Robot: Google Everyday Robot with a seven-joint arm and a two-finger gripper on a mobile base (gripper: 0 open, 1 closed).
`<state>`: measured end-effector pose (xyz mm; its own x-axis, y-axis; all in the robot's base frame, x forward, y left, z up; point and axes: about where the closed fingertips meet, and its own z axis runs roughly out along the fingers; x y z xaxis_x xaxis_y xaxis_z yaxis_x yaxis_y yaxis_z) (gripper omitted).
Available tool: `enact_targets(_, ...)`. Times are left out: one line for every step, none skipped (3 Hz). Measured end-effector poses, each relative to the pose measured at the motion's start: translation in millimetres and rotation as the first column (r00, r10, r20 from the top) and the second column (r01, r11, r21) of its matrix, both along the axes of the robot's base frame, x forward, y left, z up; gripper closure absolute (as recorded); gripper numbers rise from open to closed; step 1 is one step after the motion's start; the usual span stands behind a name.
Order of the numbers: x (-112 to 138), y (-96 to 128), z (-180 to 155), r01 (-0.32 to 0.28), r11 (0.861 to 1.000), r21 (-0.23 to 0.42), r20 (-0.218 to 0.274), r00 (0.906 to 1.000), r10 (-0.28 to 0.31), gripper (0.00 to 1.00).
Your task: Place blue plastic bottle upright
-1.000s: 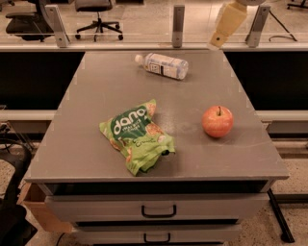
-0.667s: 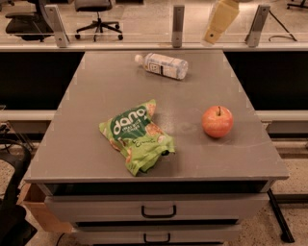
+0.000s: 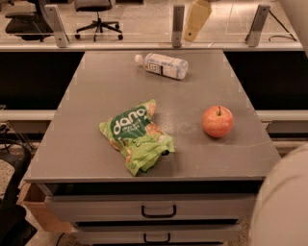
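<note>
The blue plastic bottle (image 3: 161,65) lies on its side near the far edge of the grey table (image 3: 96,96), its white cap pointing left. It is clear with a white-and-pale-blue label. My gripper (image 3: 195,21) is a pale yellowish shape at the top of the view, above and behind the table's far edge, up and to the right of the bottle. It does not touch the bottle.
A red apple (image 3: 217,121) sits on the right side of the table. A green chip bag (image 3: 136,136) lies near the middle front. Drawers (image 3: 159,210) are under the table front. Metal posts and office chairs (image 3: 98,14) stand behind. A white robot part (image 3: 281,202) fills the lower right corner.
My gripper has moved left and slightly up along the top of the view, closer to above the bottle. The bottle, apple and bag have not moved.
</note>
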<state>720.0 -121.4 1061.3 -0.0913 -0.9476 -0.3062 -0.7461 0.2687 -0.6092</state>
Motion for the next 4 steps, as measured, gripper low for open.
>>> enact_targets(13.5,16.1,-10.7,0.018,0.999,-0.042,-0.024,0.9995,-0.019,0.00)
enact_targets(21.3,21.5,-11.4,0.092,0.994,-0.052,0.016,0.9957,-0.091,0.00)
enact_targets(39.8,35.8,-46.3,0.201,0.980,-0.001,0.107,0.9740,-0.200,0.00)
enact_targets(47.9,42.3,-75.0,0.275,0.959,0.067,0.114,0.9528,-0.281,0.00)
